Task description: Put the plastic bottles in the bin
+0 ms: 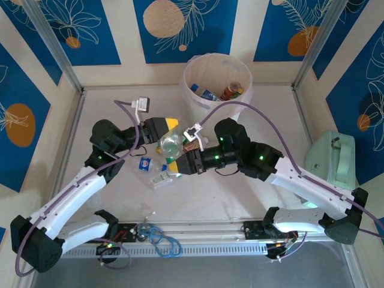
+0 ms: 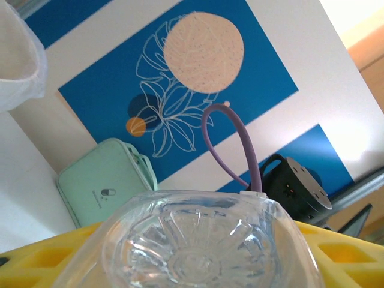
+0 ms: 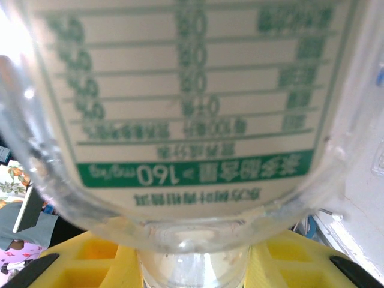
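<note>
A clear plastic bottle with a green-and-white label hangs between both grippers above the middle of the table. My left gripper has its yellow fingers pressed on the bottle's ribbed base. My right gripper is shut on the bottle's neck, under the label. Two more bottles lie on the table just below: one with a blue label and a clear one. The bin stands at the back centre with several bottles inside.
A mint-green case lies at the right edge of the table, also visible as the mint-green case past the bottle. The bin's pale wall is at upper left. Purple cables arc over both arms.
</note>
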Robot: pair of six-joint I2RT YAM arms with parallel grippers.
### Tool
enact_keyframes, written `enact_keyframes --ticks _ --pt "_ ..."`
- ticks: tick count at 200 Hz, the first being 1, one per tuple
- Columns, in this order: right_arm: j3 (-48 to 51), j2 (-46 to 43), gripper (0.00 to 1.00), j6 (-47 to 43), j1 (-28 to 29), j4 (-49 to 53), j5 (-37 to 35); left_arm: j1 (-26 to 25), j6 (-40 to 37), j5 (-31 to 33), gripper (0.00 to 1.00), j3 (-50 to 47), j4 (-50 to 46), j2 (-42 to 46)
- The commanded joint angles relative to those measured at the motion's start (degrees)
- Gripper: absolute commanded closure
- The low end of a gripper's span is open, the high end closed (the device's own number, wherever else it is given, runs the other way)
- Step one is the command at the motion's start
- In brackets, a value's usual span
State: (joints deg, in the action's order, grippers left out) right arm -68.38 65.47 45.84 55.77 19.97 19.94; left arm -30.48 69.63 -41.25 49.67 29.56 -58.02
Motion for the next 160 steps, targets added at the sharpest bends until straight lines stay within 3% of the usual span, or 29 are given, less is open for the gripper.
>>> enact_keyframes --ticks 1,19,29,39,50,67,104,131,160 --pt "-2.1 -1.1 0.66 0.3 -0.2 0.4 -1.0 0.8 -0.2 5.6 0.36 -0.7 -1.8 2.0" --pt "-2.7 -1.3 0.59 0.1 0.1 1.9 -3.5 0.9 -1.3 8.6 0.38 -0.6 -5.0 2.9" --pt "-4.0 -1.0 0.48 -0.7 0.9 5.4 -8.1 1.3 -2.4 11.3 0.38 -0.5 -9.2 3.8" --pt "-5.8 -0.8 0.38 -1.6 2.7 9.8 -15.7 1.9 -3.1 14.5 0.38 -0.1 -13.5 4.6" --pt "-7.2 -1.0 0.28 -1.5 6.5 14.4 -28.8 2.6 -3.3 19.2 0.38 0.6 -20.1 5.8" --pt "-7.1 -1.0 0.22 -0.2 10.1 17.3 -40.2 3.3 -3.7 26.7 0.38 3.1 -33.2 7.2" --pt "-8.3 1.8 0.18 0.3 12.9 19.3 -42.9 4.9 -2.9 31.4 0.42 7.0 -51.3 6.9" --pt "-13.1 6.6 0.16 -1.1 14.4 23.1 -44.8 5.5 1.3 29.6 0.43 4.6 -49.6 7.7" --pt "-16.9 10.5 0.15 -3.0 14.2 22.3 -41.7 6.0 4.6 26.8 0.43 2.8 -45.5 7.5"
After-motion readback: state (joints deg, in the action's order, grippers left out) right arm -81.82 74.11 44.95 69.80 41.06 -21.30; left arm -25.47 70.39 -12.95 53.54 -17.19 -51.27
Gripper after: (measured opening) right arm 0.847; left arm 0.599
